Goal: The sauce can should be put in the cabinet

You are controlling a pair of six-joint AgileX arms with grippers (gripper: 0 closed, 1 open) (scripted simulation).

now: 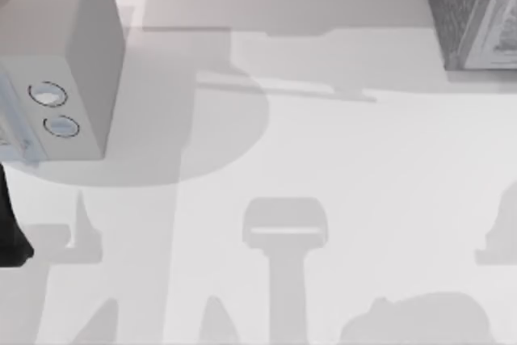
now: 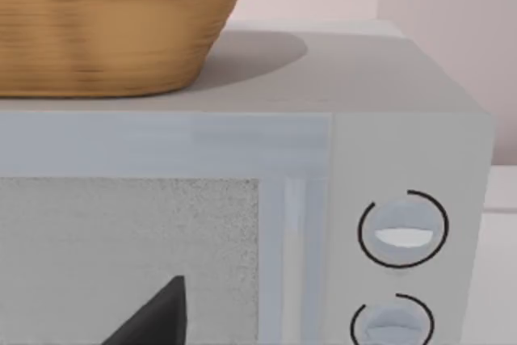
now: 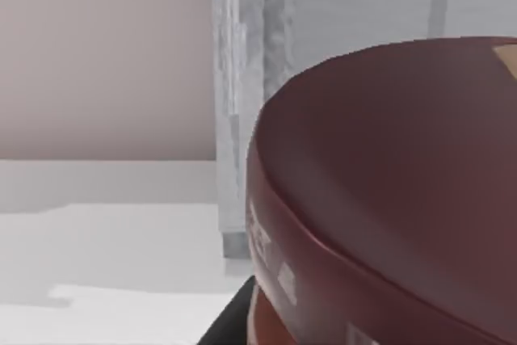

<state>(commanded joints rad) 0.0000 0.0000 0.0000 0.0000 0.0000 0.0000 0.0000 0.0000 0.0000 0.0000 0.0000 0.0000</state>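
The sauce can (image 3: pixel 388 199) looms very close in the right wrist view, showing its dark maroon top and rim. My right gripper (image 3: pixel 242 321) holds it, with a dark finger (image 3: pixel 230 325) lying against the can's lower side. Just behind the can stands the cabinet (image 3: pixel 242 119), with its pale grey door frame upright. In the top view the cabinet (image 1: pixel 472 6) is the dark speckled box at the far right corner. My left arm (image 1: pixel 12 224) rests at the table's left edge, in front of the microwave.
A pale grey microwave (image 1: pixel 81 62) with two round knobs stands at the far left. A woven basket (image 2: pixel 105 22) sits on top of it. The left gripper's dark tip (image 2: pixel 153 321) hangs before the microwave door (image 2: pixel 129 256). Shadows cross the white table (image 1: pixel 363 167).
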